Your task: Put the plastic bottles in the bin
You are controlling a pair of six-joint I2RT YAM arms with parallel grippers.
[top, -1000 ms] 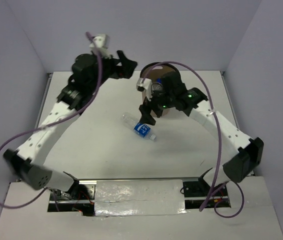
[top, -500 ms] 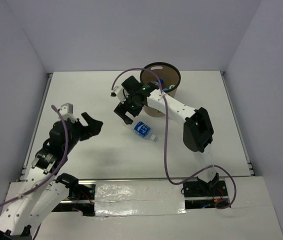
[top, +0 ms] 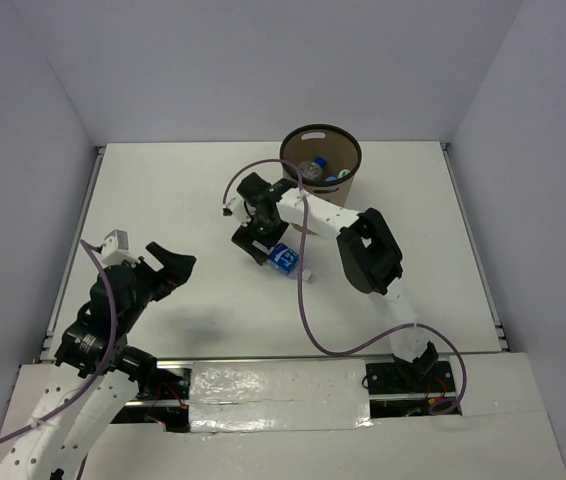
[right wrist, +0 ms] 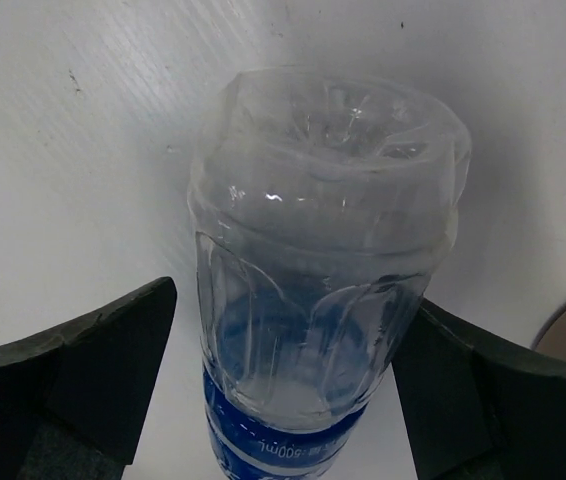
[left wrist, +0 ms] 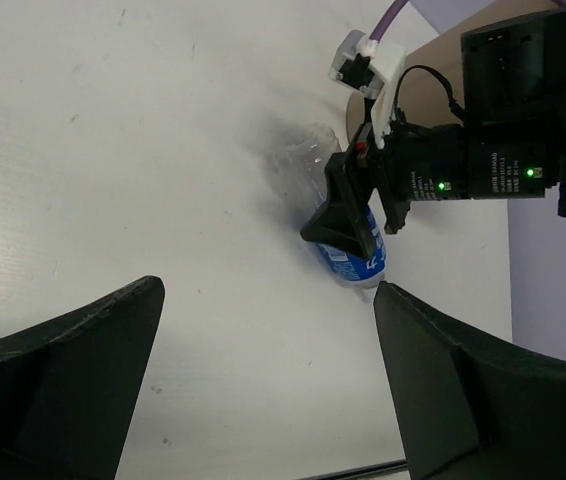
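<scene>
Top view: tall brown cardboard bin (top: 321, 128), black rim, upper centre, small bottles (top: 311, 168) inside. Clear blue-labelled plastic bottle (top: 283, 257) lying on white table (top: 433, 260), lower left of bin, under right gripper (top: 258, 243). Plain grey walls (top: 263, 60).
Left wrist: left gripper (left wrist: 268, 295) spread wide, empty.
Right wrist: fingers wide, straddling bottle base; contact unclear, cap cut off.

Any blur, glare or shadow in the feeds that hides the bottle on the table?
Right wrist: bottle sharp and close, small glints on its clear base, own fingers dark silhouettes. Left wrist: soft grey shadow beside it on the table, nothing washed out. Top external: even light, no glare.
</scene>
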